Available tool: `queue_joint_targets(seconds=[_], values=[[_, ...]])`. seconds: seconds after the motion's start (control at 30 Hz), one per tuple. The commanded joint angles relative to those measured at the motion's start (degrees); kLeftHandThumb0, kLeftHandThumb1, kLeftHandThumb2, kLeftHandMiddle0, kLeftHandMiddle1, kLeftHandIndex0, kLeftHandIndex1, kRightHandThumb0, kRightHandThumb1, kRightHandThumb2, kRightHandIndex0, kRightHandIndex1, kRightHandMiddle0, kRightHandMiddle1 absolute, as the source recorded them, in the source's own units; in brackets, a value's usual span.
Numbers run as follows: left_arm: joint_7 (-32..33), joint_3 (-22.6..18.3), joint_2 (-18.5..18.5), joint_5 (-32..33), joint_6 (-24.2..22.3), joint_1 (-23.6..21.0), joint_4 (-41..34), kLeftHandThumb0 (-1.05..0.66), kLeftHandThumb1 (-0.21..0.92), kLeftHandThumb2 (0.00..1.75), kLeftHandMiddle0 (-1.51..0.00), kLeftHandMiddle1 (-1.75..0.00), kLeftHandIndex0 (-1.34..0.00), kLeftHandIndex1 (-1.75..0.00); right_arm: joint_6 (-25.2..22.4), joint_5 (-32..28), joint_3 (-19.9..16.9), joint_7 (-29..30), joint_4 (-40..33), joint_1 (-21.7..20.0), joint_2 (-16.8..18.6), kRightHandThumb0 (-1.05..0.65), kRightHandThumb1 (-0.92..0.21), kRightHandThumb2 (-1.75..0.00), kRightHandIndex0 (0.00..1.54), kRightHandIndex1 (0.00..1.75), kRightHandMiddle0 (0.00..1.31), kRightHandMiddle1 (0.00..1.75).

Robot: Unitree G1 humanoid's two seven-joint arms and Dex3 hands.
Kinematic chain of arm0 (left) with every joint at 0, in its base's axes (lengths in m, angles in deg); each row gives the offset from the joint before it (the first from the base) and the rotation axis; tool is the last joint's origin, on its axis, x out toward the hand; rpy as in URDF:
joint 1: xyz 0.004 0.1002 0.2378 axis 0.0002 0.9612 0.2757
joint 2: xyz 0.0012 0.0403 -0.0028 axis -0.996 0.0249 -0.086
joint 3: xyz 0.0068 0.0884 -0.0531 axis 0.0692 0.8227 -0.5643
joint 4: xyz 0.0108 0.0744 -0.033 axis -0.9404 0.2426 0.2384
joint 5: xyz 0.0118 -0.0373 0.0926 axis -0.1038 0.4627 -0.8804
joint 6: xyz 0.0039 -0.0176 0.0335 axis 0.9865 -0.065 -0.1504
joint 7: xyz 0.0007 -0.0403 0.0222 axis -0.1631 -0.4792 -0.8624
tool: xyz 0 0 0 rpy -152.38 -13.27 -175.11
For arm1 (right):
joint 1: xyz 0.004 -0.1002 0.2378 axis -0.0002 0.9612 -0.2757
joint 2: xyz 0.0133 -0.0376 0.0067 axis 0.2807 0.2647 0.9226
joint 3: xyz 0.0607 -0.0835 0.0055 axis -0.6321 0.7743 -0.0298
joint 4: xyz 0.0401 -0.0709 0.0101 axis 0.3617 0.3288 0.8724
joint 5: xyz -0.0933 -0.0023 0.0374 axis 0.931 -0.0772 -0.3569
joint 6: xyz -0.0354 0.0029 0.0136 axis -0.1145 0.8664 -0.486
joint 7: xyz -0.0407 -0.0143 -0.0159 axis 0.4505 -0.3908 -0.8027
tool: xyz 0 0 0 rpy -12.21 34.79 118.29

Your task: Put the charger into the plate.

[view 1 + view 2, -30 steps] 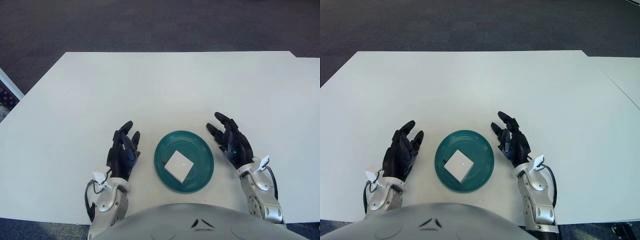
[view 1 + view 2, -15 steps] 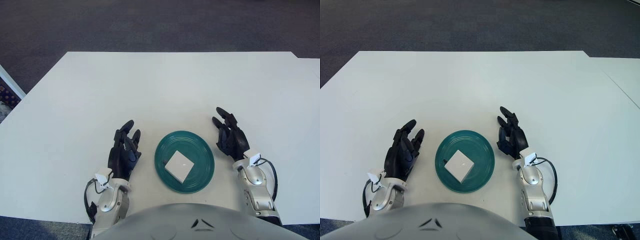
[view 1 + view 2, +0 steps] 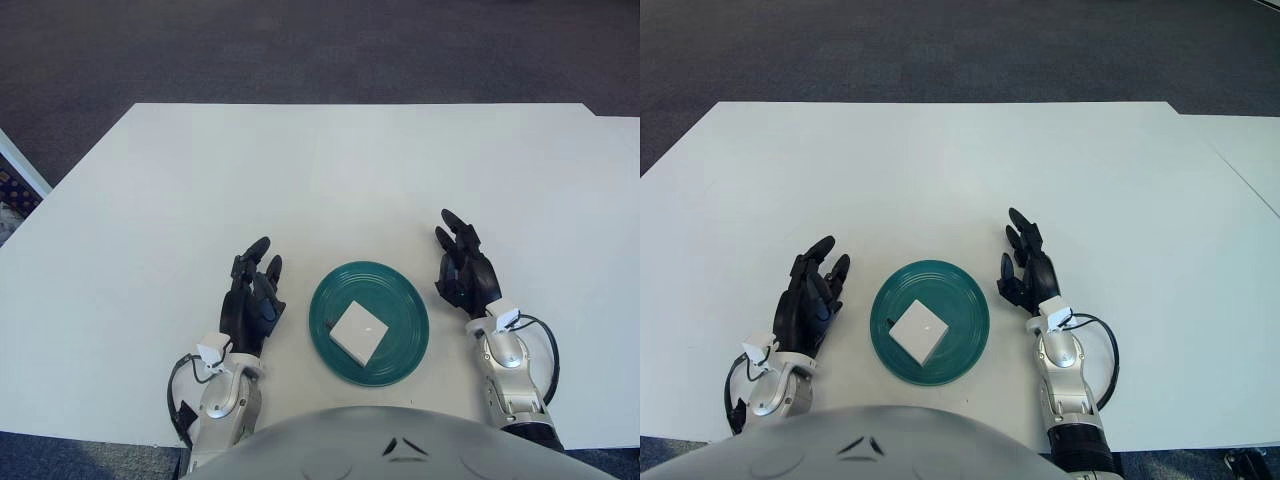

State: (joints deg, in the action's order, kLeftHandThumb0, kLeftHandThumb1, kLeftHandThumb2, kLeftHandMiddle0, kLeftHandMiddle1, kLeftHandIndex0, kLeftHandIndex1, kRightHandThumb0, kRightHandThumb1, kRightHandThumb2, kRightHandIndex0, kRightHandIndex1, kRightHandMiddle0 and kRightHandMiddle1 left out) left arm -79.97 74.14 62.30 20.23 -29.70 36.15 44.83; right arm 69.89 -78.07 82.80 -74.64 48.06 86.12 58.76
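Left eye view: a small white square charger (image 3: 358, 332) lies inside a round dark-green plate (image 3: 402, 298) on a broad white table (image 3: 330, 170), the plate sitting between the robot's two black hands. The right hand (image 3: 464, 276), just right of the plate, stands edge-on with fingers straightened and loose, gripping nothing; a second ago it was splayed palm-down and angled toward the plate, so it has rolled upright and drawn slightly clear. The left hand (image 3: 251, 299), just left of the plate, is relaxed and empty too, and has crept a little forward.

Right eye view: the same arrangement, with the charger (image 3: 917, 332) resting left of the right hand (image 3: 1030, 275) and right of the left hand (image 3: 813, 301), touched by neither. The plate (image 3: 965, 305) has not shifted. With the charger already seated and both hands free and the right one drawn slightly clear, the task appears complete.
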Motion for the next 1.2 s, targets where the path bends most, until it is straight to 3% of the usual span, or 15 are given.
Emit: queue_joint_targets(seconds=[0.0, 0.7, 1.17], values=[[0.2, -0.4, -0.3, -0.2, -1.9, 0.8, 2.3, -1.02, 0.92, 0.92, -0.32, 0.0, -0.14, -0.78, -2.3, 0.1, -0.3, -0.5, 2.0, 2.1, -0.5, -0.77, -0.92, -0.9, 0.14, 0.0, 0.0, 0.35], [-0.1, -0.9, -0.7, -0.5, -1.6, -0.7, 3.9, -1.01, 0.92, 0.91, -0.33, -0.01, -0.13, -0.78, -7.1, -1.0, -0.7, -1.0, -0.5, 2.6, -0.2, -0.79, -0.92, -0.91, 0.13, 0.0, 0.0, 0.39], [-0.8, -1.0, -1.0, -0.6, -0.7, -1.1, 4.4, -1.01, 0.92, 0.91, -0.3, 0.0, -0.11, -0.76, -8.7, 0.3, -0.2, -0.5, -1.8, 2.9, -0.3, -0.82, -0.92, -0.97, 0.16, 0.01, 0.0, 0.52]])
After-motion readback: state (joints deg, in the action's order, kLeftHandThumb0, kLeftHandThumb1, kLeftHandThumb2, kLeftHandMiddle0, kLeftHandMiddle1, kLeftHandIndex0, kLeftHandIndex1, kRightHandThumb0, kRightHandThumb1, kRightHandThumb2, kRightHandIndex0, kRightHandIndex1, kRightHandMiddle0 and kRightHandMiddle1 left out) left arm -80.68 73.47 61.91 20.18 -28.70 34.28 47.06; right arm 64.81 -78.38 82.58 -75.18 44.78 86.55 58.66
